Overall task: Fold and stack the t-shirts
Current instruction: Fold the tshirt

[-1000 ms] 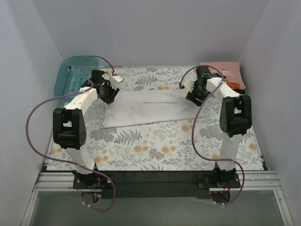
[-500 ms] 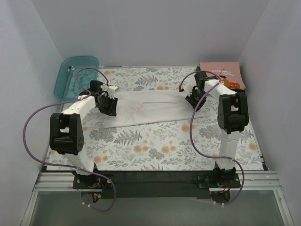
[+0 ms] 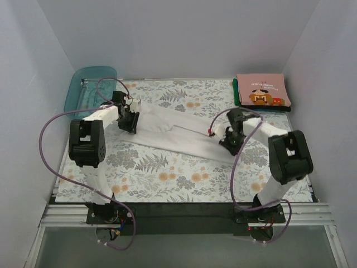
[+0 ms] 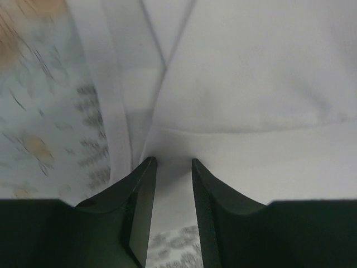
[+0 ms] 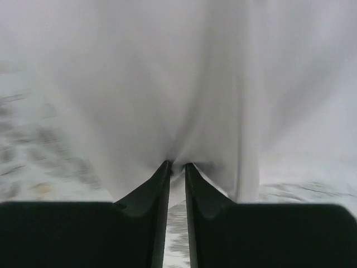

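I find the white t-shirt a long strip across the middle of the table, axis running far-left to near-right, left gripper clamped on its far-left end, right gripper pinching its near-right end.

White t-shirt, salmon-pink pixel-face t-shirt, floral fern-print tablecloth, teal tray

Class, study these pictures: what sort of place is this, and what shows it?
Probably a robot test cell: plain white walls box in a floral-covered table, and the left gripper and right gripper of bolted-down arms both pinch one white t-shirt.
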You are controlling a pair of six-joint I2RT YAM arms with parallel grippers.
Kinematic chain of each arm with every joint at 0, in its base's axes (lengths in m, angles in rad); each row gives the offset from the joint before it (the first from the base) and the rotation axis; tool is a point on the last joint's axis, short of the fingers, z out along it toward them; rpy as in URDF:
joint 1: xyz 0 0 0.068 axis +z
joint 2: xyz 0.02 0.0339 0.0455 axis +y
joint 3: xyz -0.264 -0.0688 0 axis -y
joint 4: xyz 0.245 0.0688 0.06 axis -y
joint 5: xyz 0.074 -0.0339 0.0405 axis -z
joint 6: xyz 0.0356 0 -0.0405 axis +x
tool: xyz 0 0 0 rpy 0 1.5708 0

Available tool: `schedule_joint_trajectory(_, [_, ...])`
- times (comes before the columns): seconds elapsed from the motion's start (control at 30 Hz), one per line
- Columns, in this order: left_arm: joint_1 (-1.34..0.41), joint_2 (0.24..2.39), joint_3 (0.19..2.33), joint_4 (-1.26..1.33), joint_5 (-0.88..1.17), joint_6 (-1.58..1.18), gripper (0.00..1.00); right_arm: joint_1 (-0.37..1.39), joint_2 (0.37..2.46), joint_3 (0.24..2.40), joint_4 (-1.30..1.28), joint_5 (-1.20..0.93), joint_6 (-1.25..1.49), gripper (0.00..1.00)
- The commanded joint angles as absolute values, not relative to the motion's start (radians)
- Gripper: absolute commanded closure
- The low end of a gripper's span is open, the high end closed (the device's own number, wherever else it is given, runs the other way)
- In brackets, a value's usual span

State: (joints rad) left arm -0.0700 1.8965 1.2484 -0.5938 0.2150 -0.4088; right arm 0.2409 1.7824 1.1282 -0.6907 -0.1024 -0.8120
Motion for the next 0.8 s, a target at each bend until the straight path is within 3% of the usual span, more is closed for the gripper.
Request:
schedule_joint_trajectory(0.0, [-0.067, 2.037, 1.437, -0.569, 0.114, -0.397, 0.69, 0.501, 1.621, 0.858, -0.929, -0.251, -0.87, 0.77])
schedule_joint_trajectory(0.03, [-0.067, 2.101, 1.613, -0.633, 0.124, -0.42, 0.68, 0.605, 1.504, 0.859, -0.989, -0.338, -0.871, 0.75])
schedule_joint_trajectory(0.13, [-0.071, 2.143, 1.886, -0.727, 0.204, -0.448, 0.66, 0.643, 1.399, 0.99, -1.032, -0.425, -0.822, 0.65])
schedule_joint_trajectory(0.2, [-0.071, 2.129, 1.934, -0.745, 0.222, -0.466, 0.65, 0.623, 1.42, 1.075, -1.037, -0.413, -0.796, 0.65])
schedule_joint_trajectory(0.4, [-0.092, 1.988, 1.729, -0.719, 0.339, -0.546, 0.65, 0.546, 1.638, 1.233, -0.941, -0.33, -0.718, 0.72])
schedule_joint_trajectory(0.53, [-0.144, 1.921, 1.551, -0.664, 0.371, -0.652, 0.81, 0.546, 1.751, 1.258, -0.876, -0.314, -0.67, 0.75])
schedule_joint_trajectory(0.63, [-0.196, 1.92, 1.462, -0.646, 0.281, -0.696, 0.92, 0.548, 1.793, 1.258, -0.851, -0.327, -0.661, 0.75])
schedule_joint_trajectory(0.77, [-0.212, 1.966, 1.42, -0.638, 0.23, -0.716, 1.0, 0.572, 1.813, 1.21, -0.824, -0.325, -0.65, 0.76])
